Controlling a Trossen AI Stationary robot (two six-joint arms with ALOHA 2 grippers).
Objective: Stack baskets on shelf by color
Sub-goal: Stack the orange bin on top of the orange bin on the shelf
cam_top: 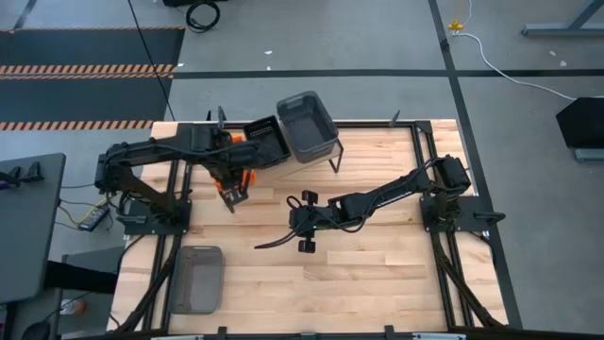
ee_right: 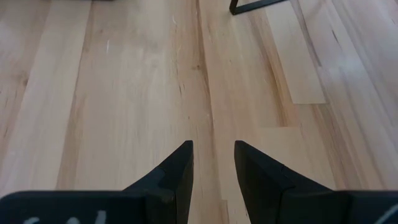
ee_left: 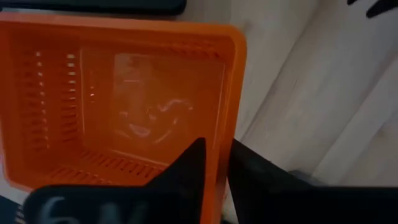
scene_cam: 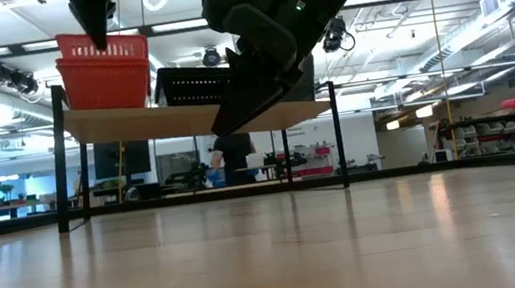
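High view: orange basket (cam_top: 238,162) arm-hidden.

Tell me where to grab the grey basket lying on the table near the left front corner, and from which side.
Grip the grey basket by one long side wall near its rim, coming straight down from above. It sits upright with its mouth open upward, so one finger can drop inside and one outside that thin wall. The right gripper hovers open over the table's middle, likely the freer one.
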